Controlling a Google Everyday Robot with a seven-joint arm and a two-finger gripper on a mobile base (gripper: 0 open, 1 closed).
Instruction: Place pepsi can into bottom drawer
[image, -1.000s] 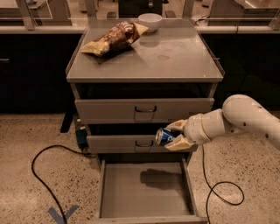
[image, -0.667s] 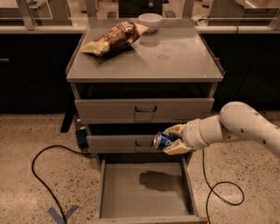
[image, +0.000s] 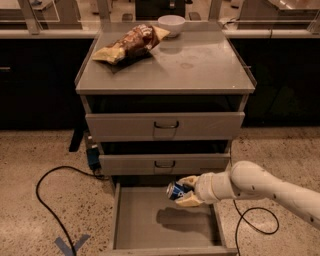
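Note:
The pepsi can (image: 175, 190), small and blue with a silver end, lies sideways in my gripper (image: 184, 191), whose pale fingers are shut on it. I hold it in the air above the open bottom drawer (image: 135, 220), a wide grey tray pulled out at the foot of the cabinet. The can hangs over the drawer's back middle and casts a shadow on the floor of the drawer. My white arm (image: 260, 187) reaches in from the right.
The two upper drawers (image: 165, 126) are shut. On the cabinet top (image: 200, 65) lie a brown-yellow chip bag (image: 129, 44) and a white bowl (image: 171, 23). A black cable (image: 47, 195) loops on the speckled floor at left; another lies at right.
My gripper with the can has moved left and lower, from beside the middle drawer front down to over the open bottom drawer.

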